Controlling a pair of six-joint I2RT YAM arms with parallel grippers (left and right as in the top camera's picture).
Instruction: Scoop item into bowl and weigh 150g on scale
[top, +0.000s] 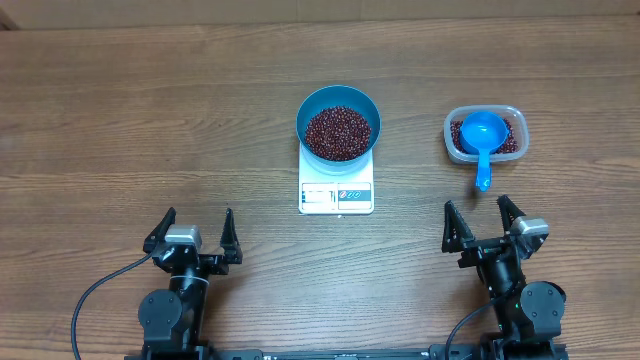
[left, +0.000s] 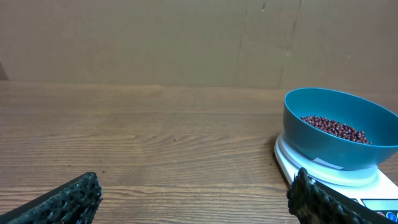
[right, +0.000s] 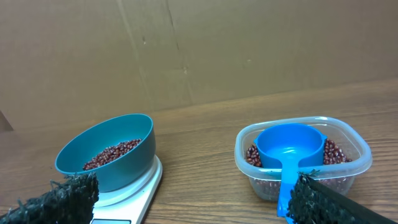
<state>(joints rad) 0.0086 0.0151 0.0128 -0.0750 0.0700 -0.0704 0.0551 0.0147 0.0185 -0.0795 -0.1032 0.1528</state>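
The blue bowl (top: 338, 122) stands on the white scale (top: 337, 192) at the table's middle and holds a heap of dark red-brown beans (top: 338, 133). The left wrist view shows the bowl (left: 336, 138) and scale (left: 323, 174) at its right edge. The right wrist view has the bowl (right: 109, 152) on the scale (right: 134, 193) at the left. My left gripper (top: 193, 232) is open near the front left, empty. My right gripper (top: 483, 223) is open near the front right, empty, just short of the scoop's handle.
A clear plastic tub (top: 485, 134) at the right holds more beans and a small blue scoop (top: 482, 135), its handle pointing at my right gripper. The right wrist view shows the tub (right: 303, 155) and scoop (right: 290, 149). A cardboard wall stands behind the table.
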